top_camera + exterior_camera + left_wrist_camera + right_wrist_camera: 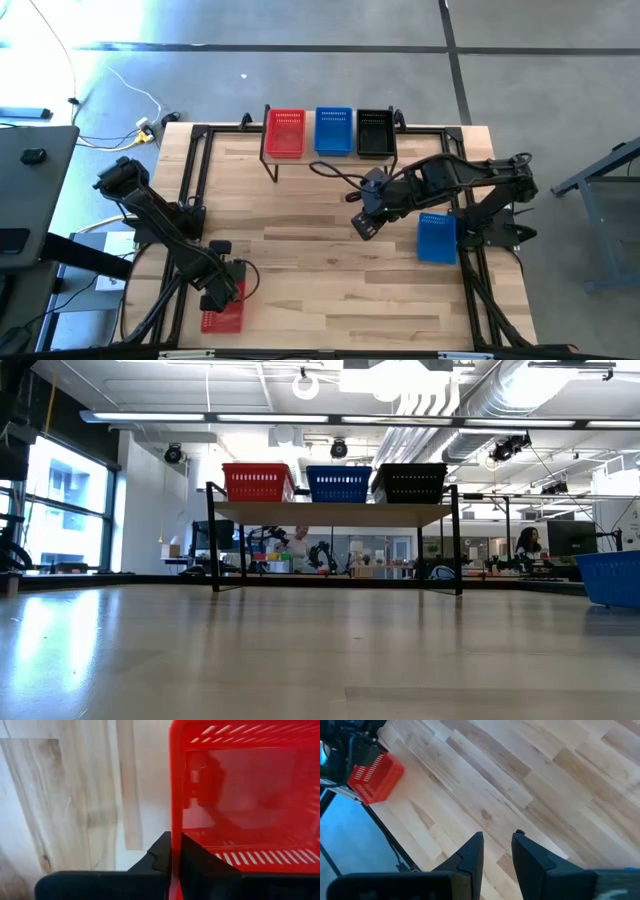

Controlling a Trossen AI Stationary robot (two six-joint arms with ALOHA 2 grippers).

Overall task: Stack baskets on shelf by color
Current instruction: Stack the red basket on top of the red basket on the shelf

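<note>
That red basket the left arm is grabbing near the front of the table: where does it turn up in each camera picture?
High view: red basket at the table's front left corner, under the left gripper.
Low view: not in it; only the shelf's baskets and a blue one at the right edge show.
Left wrist view: fills the right side, its wall pinched between the fingers.
Right wrist view: small, far off.
Shared landmark: the wooden tabletop.

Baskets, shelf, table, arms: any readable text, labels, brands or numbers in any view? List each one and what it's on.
None readable in any view.
Red basket clamped at its wall by the left gripper: plain plastic, no label.
Baskets on the shelf: no markings to be seen.
Blue basket on the table: none.
Right gripper, open over bare wood: no print on its fingers.
Room behind the table, low view: any signs there are too small to read.
</note>
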